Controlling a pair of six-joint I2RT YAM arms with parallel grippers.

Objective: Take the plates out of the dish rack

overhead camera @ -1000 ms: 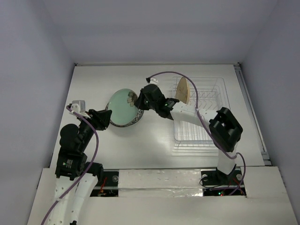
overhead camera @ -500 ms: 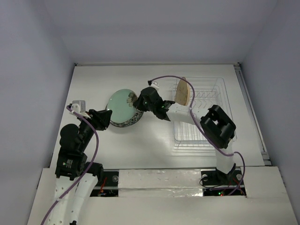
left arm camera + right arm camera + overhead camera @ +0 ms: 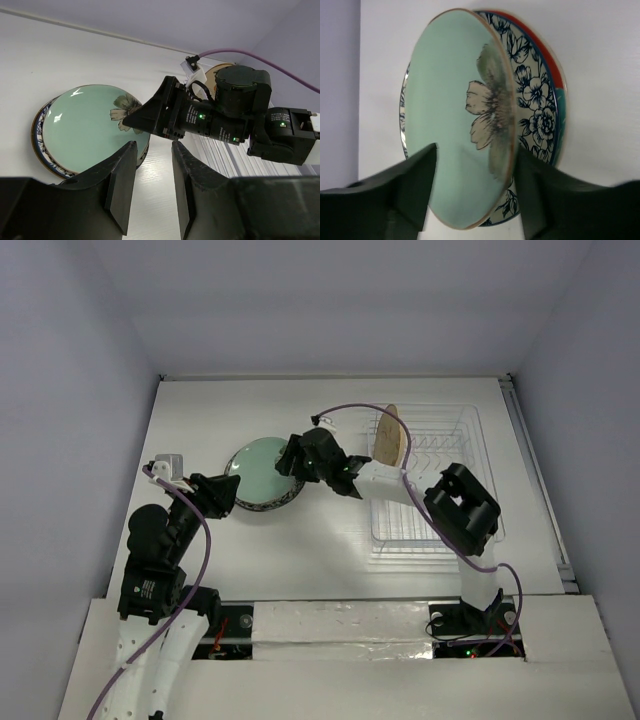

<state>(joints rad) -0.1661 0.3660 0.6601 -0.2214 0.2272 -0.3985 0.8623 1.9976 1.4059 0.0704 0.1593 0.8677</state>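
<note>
The green plate (image 3: 252,468) now lies nearly flat on the stack at the left-centre of the table (image 3: 330,530). A second ago it was tipped up towards the camera and looked larger and rounder. Half a second ago it was already lower. The right gripper (image 3: 291,455) has moved a little left and down with it and sits at the plate's right edge, over the flower print. In the right wrist view its fingers (image 3: 415,185) are spread wide, one on each side of the plate's near rim. They do not seem to be pressing on it.

Under the green plate a blue-rimmed plate (image 3: 536,95) shows, and below that a red plate (image 3: 551,67).

The left gripper (image 3: 154,150) has not moved. It hangs just beside the stack's left edge with its fingers slightly parted and nothing between them.

The tan plate (image 3: 390,435) stands upright in the rack (image 3: 450,440) at the right of the table, as before, the only plate there
</note>
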